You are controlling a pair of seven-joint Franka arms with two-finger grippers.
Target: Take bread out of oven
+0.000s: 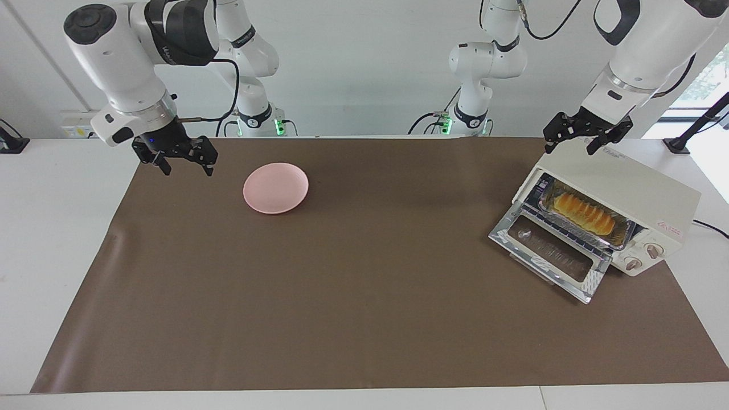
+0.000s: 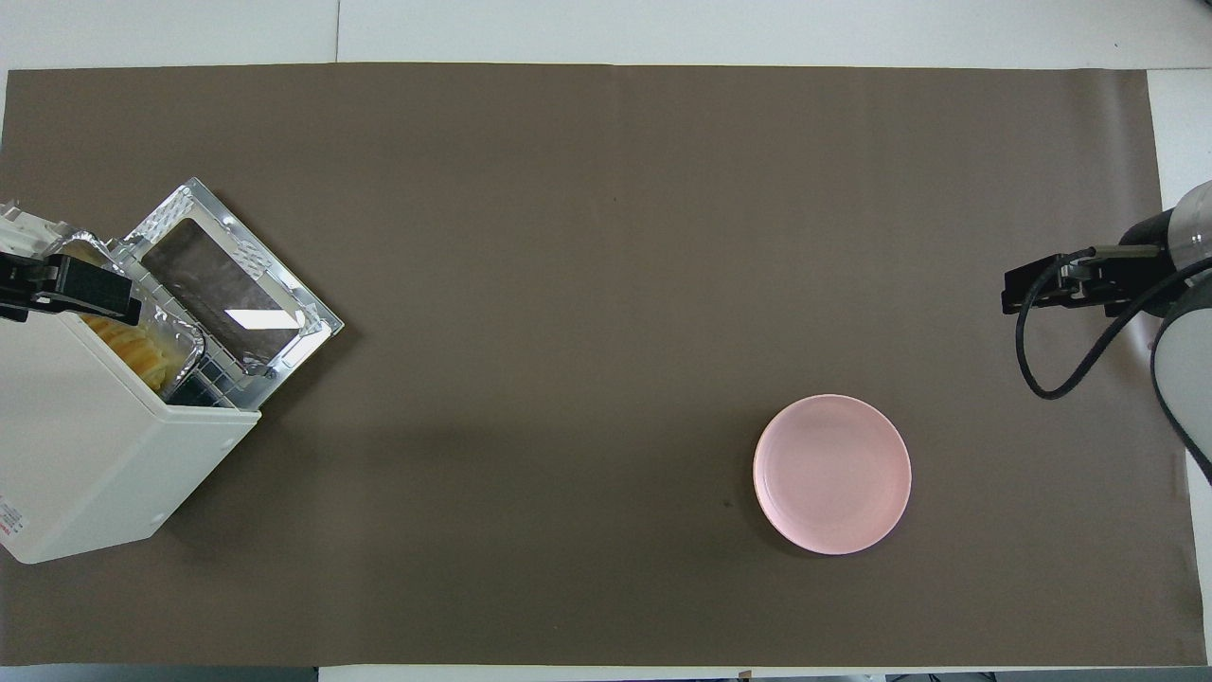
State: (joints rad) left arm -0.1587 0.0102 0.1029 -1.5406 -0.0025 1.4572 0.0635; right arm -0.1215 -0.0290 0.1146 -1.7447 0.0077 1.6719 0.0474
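The oven (image 1: 626, 188) stands at the left arm's end of the table, its glass door (image 1: 549, 253) folded down open. The bread (image 1: 585, 213) lies in a silver foil tray (image 1: 623, 230) on the rack inside. In the overhead view the oven (image 2: 85, 455) shows from above, with the bread (image 2: 133, 346) partly visible at its mouth. My left gripper (image 1: 569, 147) is open and empty, up in the air over the oven's top, and also shows in the overhead view (image 2: 71, 286). My right gripper (image 1: 188, 169) is open and empty, waiting over the brown mat's edge, and also shows in the overhead view (image 2: 1018, 294).
A pink round plate (image 1: 275, 187) sits on the brown mat (image 1: 342, 285) toward the right arm's end; it also shows in the overhead view (image 2: 831, 474). The oven's two knobs (image 1: 643, 256) face away from the robots. White table shows around the mat.
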